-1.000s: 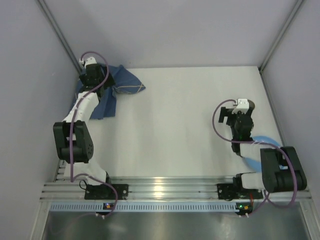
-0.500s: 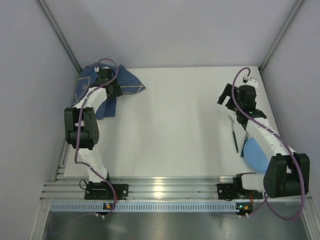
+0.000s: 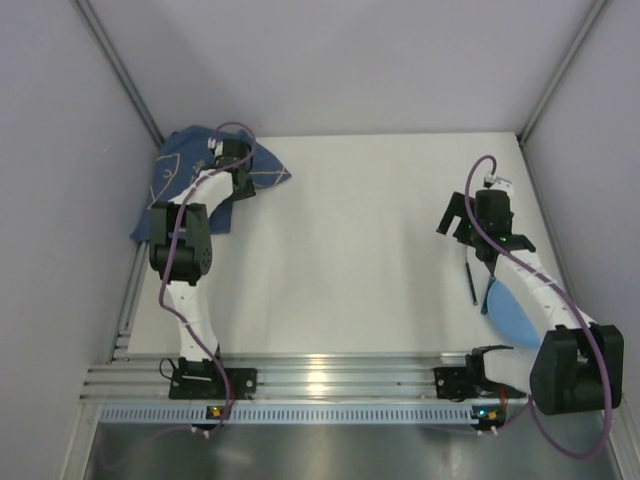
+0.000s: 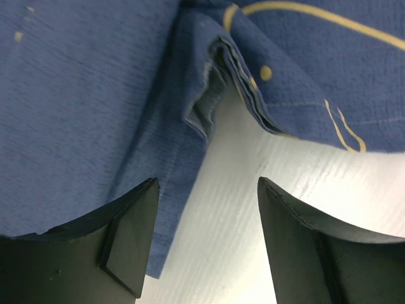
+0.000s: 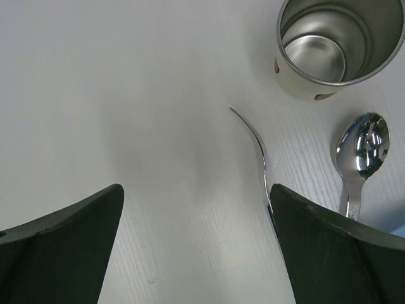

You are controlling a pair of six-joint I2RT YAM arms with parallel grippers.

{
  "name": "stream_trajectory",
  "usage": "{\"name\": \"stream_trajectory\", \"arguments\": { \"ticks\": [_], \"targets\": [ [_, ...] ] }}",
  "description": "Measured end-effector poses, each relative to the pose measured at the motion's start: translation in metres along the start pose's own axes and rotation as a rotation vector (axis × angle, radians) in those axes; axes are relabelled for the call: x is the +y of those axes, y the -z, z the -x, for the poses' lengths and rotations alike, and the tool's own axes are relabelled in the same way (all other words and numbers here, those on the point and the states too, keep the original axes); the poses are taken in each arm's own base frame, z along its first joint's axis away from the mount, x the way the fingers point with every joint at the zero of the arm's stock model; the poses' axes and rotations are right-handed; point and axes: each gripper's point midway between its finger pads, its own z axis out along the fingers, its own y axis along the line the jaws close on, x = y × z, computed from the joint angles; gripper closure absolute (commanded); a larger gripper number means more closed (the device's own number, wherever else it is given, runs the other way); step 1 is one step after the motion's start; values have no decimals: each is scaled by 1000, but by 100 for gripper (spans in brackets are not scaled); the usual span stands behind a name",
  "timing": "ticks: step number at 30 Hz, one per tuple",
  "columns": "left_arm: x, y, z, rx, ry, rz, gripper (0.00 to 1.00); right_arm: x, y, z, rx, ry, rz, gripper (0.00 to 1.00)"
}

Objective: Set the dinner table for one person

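The white dinner table (image 3: 350,250) fills the top view. A crumpled dark blue cloth mat (image 3: 180,180) with pale stitching lies at its far left corner. My left gripper (image 3: 243,172) hovers open and empty over the mat's right edge. In the left wrist view the gripper (image 4: 207,183) straddles a folded hem of the mat (image 4: 95,114) and bare table. My right gripper (image 3: 452,215) is open and empty at the right side. In the right wrist view the gripper (image 5: 196,190) is above bare table, left of a thin metal utensil (image 5: 259,152).
A steel cup (image 5: 332,41) and a spoon (image 5: 361,149) lie just right of the thin utensil. A dark-handled utensil (image 3: 471,278) and a light blue plate (image 3: 515,312) sit near the right edge, partly under the right arm. Grey walls close in three sides.
The left arm swung rightward across the mat, uncovering its left part. The right arm stretched out toward the far right, uncovering the dark-handled utensil and plate, then drew back a little.
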Motion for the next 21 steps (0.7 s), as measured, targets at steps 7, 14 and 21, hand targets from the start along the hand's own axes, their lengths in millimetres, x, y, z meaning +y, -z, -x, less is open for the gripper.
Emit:
{"name": "stream_trajectory", "arguments": {
  "ticks": [7,14,21],
  "targets": [
    [6,-7,19,-54,9,68,33,-4,-9,-12,45,11,-24,0],
    [6,-36,20,-46,-6,120,40,-9,-19,-27,102,32,-46,0],
    [13,-55,34,-55,39,137,73,-10,-20,-27,105,46,-47,0]
  ]
}}
